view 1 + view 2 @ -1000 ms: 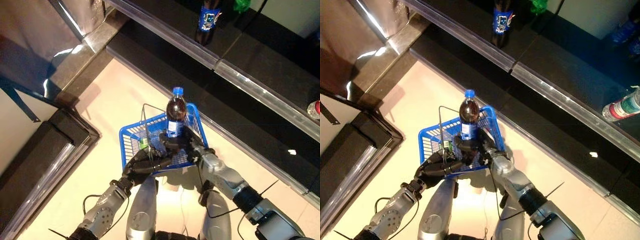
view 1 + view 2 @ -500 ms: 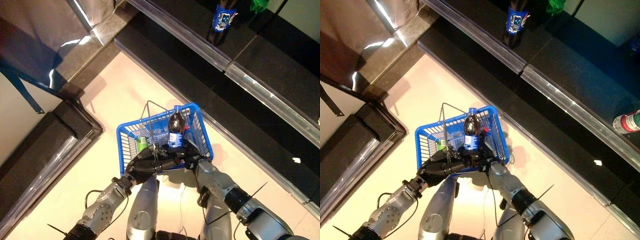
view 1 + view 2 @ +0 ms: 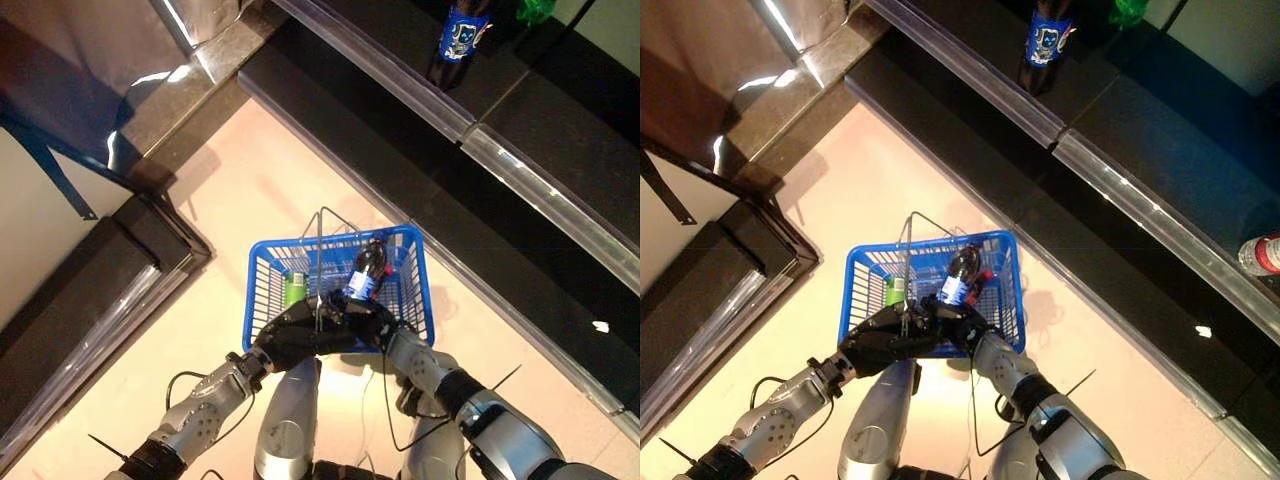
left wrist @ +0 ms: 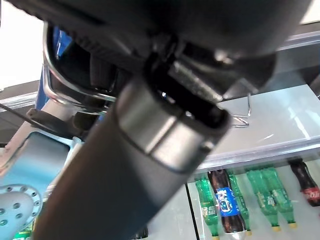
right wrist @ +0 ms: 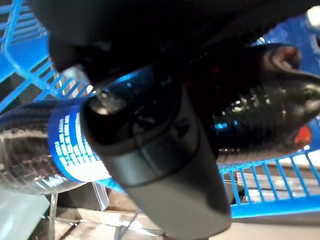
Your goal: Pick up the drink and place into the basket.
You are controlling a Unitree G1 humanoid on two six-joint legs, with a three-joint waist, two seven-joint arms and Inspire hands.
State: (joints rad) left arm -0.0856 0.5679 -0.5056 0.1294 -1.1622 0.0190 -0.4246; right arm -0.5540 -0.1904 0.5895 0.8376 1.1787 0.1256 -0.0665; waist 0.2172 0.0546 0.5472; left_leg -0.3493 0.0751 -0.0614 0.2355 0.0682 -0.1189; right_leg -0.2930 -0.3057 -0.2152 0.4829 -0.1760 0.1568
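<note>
The blue basket [image 3: 262, 290] hangs in front of me above the floor. My left hand [image 3: 295, 335] is shut on its thin wire handles [image 3: 320, 255], which also show in the left wrist view [image 4: 50, 85]. My right hand [image 3: 375, 318] is at the basket's near edge, shut on a dark cola bottle [image 3: 366, 273] with a blue label. The bottle lies tilted inside the basket, cap end pointing away from me. In the right wrist view my fingers [image 5: 160, 155] curl round the bottle [image 5: 250, 110] over the blue mesh [image 5: 270, 200]. A green drink [image 3: 293, 288] also lies in the basket.
A low dark shelf with clear edge strips [image 3: 520, 180] runs diagonally past the basket. On it stand a dark bottle with a blue label [image 3: 460, 35] and a green bottle [image 3: 535, 10]. A dark cabinet [image 3: 90, 290] stands at the left. More bottles [image 4: 225, 205] line a shelf.
My right hand has lowered the cola bottle from upright above the basket down into it, now tilted. The whole picture has also shifted, so the camera moved.
</note>
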